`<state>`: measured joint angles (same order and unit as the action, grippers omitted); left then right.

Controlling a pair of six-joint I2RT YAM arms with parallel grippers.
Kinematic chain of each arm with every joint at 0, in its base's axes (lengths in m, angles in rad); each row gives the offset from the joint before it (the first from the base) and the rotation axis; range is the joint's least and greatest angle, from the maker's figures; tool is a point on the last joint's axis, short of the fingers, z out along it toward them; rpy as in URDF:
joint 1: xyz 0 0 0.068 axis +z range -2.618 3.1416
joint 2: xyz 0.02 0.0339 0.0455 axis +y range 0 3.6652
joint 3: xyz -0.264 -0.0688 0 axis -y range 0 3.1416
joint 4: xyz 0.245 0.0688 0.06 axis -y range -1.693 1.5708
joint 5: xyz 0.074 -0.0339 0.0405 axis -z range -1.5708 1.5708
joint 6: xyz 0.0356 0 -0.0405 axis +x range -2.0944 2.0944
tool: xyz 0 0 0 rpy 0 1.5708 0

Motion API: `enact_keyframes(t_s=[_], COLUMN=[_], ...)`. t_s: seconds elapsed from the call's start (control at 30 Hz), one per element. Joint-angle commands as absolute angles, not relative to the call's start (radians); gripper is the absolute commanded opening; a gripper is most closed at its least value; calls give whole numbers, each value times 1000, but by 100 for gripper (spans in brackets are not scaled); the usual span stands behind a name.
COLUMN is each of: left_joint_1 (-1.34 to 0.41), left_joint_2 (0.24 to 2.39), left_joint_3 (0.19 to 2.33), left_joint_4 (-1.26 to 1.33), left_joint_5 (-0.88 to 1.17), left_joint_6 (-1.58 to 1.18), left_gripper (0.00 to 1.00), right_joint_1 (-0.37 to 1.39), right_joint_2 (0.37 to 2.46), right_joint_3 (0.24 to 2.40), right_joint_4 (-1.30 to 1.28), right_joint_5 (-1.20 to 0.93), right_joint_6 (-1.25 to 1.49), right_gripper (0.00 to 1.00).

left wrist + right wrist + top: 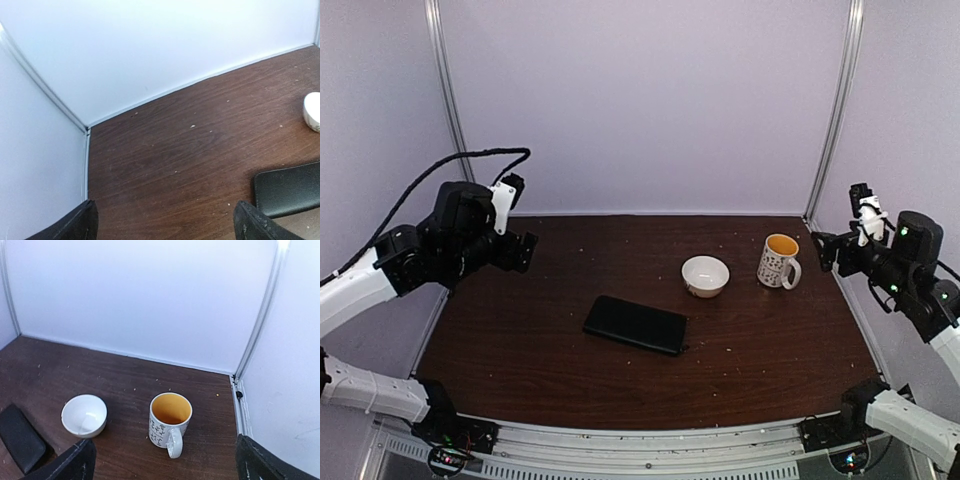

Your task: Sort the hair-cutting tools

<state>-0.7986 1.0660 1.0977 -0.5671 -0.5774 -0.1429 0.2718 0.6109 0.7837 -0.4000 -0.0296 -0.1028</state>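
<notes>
Nearest us, we're seeing a flat black rectangular case lying shut; hair-cutting tools aren't showing, prob. inside. Farther: white round bowl, patterned white mug. Both left gripper & right gripper are hanging spread wide, empty. We're expecting stiff, light, slick metal; grab near the pivot.

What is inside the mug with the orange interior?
The mug shows only its orange inner wall and part of the bottom, with nothing sticking out. Its near rim covers the rest of the bottom, so something small there cannot be excluded.
</notes>
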Motion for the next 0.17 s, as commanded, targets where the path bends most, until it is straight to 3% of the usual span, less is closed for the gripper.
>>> enact_keyframes(t_s=[0.0,0.13], left_joint_1=[-790,-791], left_joint_2=[1006,969], left_joint_3=[925,847], left_joint_4=[-373,-310], left_joint_5=[-785,-820], left_joint_6=[-281,-336], left_gripper=[98,98], right_joint_1=[256,250], right_joint_2=[625,615], right_joint_3=[730,702], right_joint_4=[-254,-237], right_joint_5=[135,103], right_joint_6=[82,68], right_gripper=[100,100])
